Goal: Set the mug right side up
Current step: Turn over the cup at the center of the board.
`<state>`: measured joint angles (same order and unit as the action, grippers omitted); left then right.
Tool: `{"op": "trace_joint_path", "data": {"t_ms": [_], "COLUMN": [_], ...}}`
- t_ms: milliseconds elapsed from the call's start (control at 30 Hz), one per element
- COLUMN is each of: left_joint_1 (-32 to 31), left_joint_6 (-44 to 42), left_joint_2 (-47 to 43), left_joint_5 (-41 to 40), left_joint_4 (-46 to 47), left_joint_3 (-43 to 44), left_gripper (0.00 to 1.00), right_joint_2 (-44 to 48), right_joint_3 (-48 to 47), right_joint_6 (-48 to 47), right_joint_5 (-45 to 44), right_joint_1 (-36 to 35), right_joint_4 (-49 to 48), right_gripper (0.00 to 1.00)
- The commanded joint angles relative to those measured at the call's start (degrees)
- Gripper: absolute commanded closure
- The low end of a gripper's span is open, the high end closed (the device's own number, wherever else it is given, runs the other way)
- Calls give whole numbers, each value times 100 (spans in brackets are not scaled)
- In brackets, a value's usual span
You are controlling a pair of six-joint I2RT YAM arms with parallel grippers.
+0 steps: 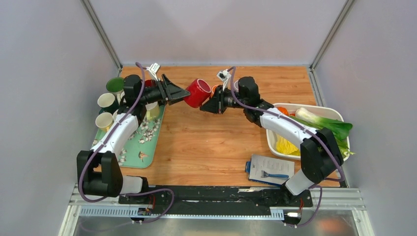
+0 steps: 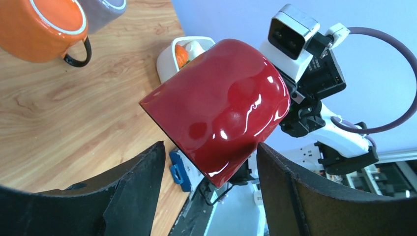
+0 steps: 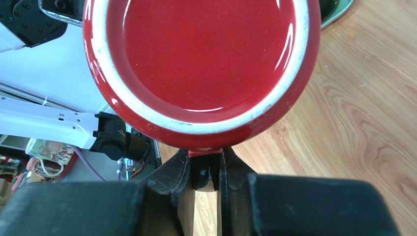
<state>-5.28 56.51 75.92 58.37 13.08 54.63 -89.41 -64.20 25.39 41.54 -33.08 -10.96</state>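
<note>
**Red mug held on its side in the air, far centre of the table**

At the left edge a green tray (image 1: 132, 147) carries cream cups (image 1: 106, 101), and the left arm reaches over it. The left gripper (image 2: 210, 150) stands wide. Its black fingers (image 2: 142, 187) flank one end of the red mug (image 1: 197, 92), with a gap showing on each side in the left wrist view.

The mug hangs above the table (image 1: 206, 142), close to the far wall, over bare wood that runs from the tray to the white tub (image 1: 270, 140). Its long axis lies roughly level, running left to right between the two arms, so neither end faces up. The sharp-edged end points at the left fingers and the rounded end at the right arm. A round face ringed in white fills the right wrist view. It is the base.

The right gripper (image 3: 206, 169) is narrow, pinching the mug's handle.

An orange mug (image 2: 44, 27) and a grey mug (image 2: 101, 12) sit on the wood near the held mug. To the right, the tub holds a leek (image 1: 324, 123), and a booklet (image 1: 273, 167) lies near it.
</note>
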Motion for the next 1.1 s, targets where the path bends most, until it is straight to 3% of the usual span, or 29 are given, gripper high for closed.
{"op": "trace_joint_path", "data": {"t_ms": [0,67,167,300,400,467,533,567,633,767,900,967,1000,1033,1067], "left_joint_1": [-30,-33,-34,-32,-34,-32,-31,-33,-22,14,45,31,29,12,2], "left_joint_6": [545,617,721,828,828,831,827,822,779,345,-1028,-2393,-3461,-3972,-4792], "left_joint_2": [23,35,65,76,32,-41,-101,-116,-162,-216,-307,-228,-192,-122,-86], "left_joint_5": [190,222,229,279,276,276,275,273,276,300,381,277,169,-158,-339], "left_joint_4": [881,1060,1195,1405,1493,1597,1652,1662,1670,1314,-33,-2229,-2801,-3859,-4324], "left_joint_3": [-41,2,132,241,210,133,46,-1,-55,16,392,803,1109,1237,1466], "left_gripper": [28,34,40,48,60,68,82,94,99,100,100,100,100,100,100], "right_joint_2": [-125,-240,-448,-727,-866,-921,-945,-940,-906,-678,-148,136,280,412,553], "right_joint_3": [-423,-426,-443,-522,-598,-637,-649,-635,-556,-230,429,806,985,1150,1314], "right_joint_6": [16,-176,-499,-699,-801,-815,-831,-852,-924,-1230,-1594,-1796,-1872,-1949,-1984], "right_joint_5": [26,-74,-66,-104,-194,-231,-249,-263,-325,-353,-399,-428,-460,-501,-546], "right_joint_1": [-97,-218,-396,-612,-747,-788,-803,-805,-800,-788,-717,-657,-621,-590,-544], "right_joint_4": [-551,-518,-512,-521,-550,-565,-557,-543,-521,-412,-202,-84,-15,43,83], "right_gripper": [100,100,84,81,77,70,62,58,49,31,19,15,13,12,11]}}
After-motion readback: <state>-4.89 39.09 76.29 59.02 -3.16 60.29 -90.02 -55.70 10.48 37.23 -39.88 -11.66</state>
